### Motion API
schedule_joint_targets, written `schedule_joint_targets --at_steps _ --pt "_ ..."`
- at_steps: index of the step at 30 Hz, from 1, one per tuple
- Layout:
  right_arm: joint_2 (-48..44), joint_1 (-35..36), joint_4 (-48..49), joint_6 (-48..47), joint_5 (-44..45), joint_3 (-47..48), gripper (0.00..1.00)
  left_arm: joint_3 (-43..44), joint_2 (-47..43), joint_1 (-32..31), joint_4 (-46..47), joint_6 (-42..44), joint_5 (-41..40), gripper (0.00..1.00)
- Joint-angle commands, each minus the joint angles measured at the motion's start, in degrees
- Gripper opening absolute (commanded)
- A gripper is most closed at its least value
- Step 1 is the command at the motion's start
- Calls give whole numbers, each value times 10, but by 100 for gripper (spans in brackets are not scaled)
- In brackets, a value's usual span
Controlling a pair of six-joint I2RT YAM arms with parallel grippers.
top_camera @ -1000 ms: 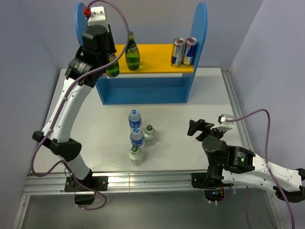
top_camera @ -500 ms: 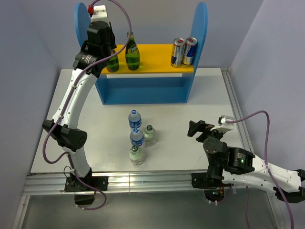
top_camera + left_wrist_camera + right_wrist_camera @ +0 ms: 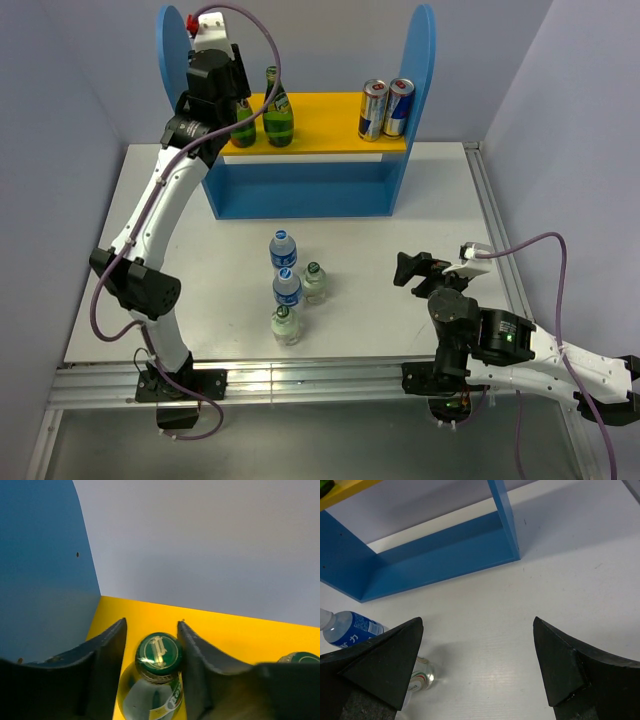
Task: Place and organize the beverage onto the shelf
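My left gripper [image 3: 151, 623] is at the far left end of the shelf [image 3: 300, 200]. Its jaws are set narrow and opening around the neck of a green bottle [image 3: 158, 652]. This bottle stands upright on the yellow upper board [image 3: 225, 630], just beside the left side panel [image 3: 45, 580]. A second green bottle [image 3: 277, 108] stands just to its right, and two cans [image 3: 373, 110] occupy the right end, so like items are grouped. Releasing at the neck keeps my fingers apart from the neighbouring bottle. My right gripper [image 3: 477, 625] hangs wide and empty over the near right of the table [image 3: 440, 200]. Four bottles [image 3: 288, 288] stand clustered near the table's centre, not yet shelved. I judge release and straight withdrawal to be the step in hand.
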Motion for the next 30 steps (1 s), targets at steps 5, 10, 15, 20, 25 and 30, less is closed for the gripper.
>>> schedule_joint_targets --at_steps 5,10,15,20,25,30 --pt "-3 4 8 11 8 -4 97 -50 -52 0 76 2 -2 81" --pt "0 4 1 15 9 -4 97 -54 -56 -1 70 -1 -8 99" --pt "5 4 -5 23 10 -2 97 -76 -92 -4 48 -13 -6 99" --pt "7 4 -10 28 18 -1 97 -158 -154 -6 49 -20 6 99" --pt "9 4 -14 33 21 1 97 -206 -199 -10 14 -43 18 99" --pt "15 4 -26 48 29 2 97 -298 -285 -54 -39 -91 -17 99"
